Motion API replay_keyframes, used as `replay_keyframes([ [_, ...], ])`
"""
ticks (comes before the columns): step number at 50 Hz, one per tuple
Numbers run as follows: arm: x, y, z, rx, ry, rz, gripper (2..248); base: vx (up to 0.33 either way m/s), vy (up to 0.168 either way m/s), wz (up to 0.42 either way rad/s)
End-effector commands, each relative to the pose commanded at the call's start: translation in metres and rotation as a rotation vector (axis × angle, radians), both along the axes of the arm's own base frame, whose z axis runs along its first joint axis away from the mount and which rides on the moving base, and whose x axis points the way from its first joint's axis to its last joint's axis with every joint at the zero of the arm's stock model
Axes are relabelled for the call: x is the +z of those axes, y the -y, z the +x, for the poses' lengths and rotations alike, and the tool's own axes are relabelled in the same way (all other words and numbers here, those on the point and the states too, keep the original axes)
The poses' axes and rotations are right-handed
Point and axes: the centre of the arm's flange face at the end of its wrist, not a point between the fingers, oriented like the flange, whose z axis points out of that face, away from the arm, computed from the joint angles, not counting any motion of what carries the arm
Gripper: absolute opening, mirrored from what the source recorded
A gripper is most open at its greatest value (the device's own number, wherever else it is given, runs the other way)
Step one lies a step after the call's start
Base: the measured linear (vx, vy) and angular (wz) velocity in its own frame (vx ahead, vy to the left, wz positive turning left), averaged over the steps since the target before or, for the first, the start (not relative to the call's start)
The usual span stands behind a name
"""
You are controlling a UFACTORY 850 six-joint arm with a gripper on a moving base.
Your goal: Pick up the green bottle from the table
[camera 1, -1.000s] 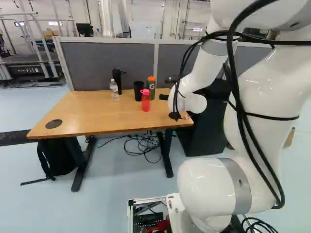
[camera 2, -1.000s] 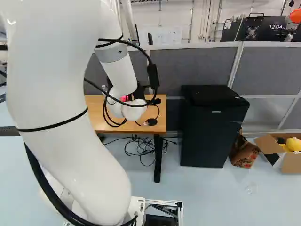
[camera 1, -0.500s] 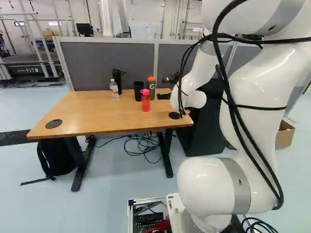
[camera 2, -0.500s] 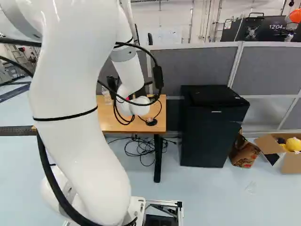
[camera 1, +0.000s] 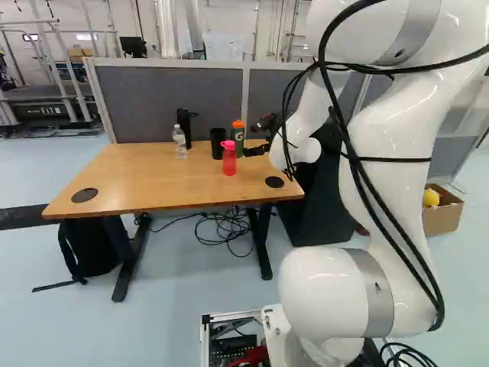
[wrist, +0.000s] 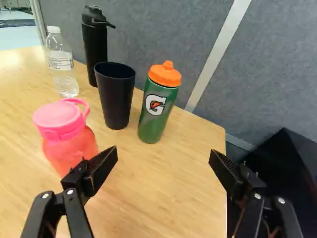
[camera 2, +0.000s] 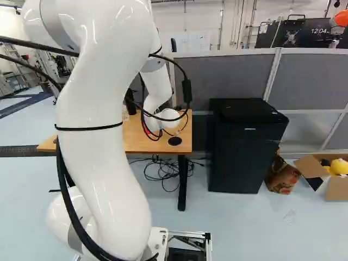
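My gripper reaches over the right end of the table from the right in the left base view, just beside the green bottle with its orange cap. In the wrist view the gripper is wide open with nothing between its fingers. The green bottle stands upright ahead of the gap, nearer the finger on the pink bottle's side. One finger overlaps the lower part of the pink-lidded bottle in that view; whether they touch, I cannot tell.
Beside the green bottle stands a black cup; a black bottle and a clear bottle are farther along the table. A grey partition rises behind. A black cabinet stands right of the table.
The arm has swung left in the left base view, bringing my gripper closer to the green bottle. In the right base view the arm's upper links have shifted right. Base and bottles have stayed put.
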Motion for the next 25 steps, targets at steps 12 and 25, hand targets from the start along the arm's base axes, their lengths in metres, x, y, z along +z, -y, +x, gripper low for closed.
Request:
replay_keyframes([
  [12,-0.003,0.005,0.023,0.014,0.013,-0.010,247,0.000,0.000,0.000],
  [25,-0.007,0.008,0.046,0.052,0.003,0.016,247,0.000,0.000,0.000],
])
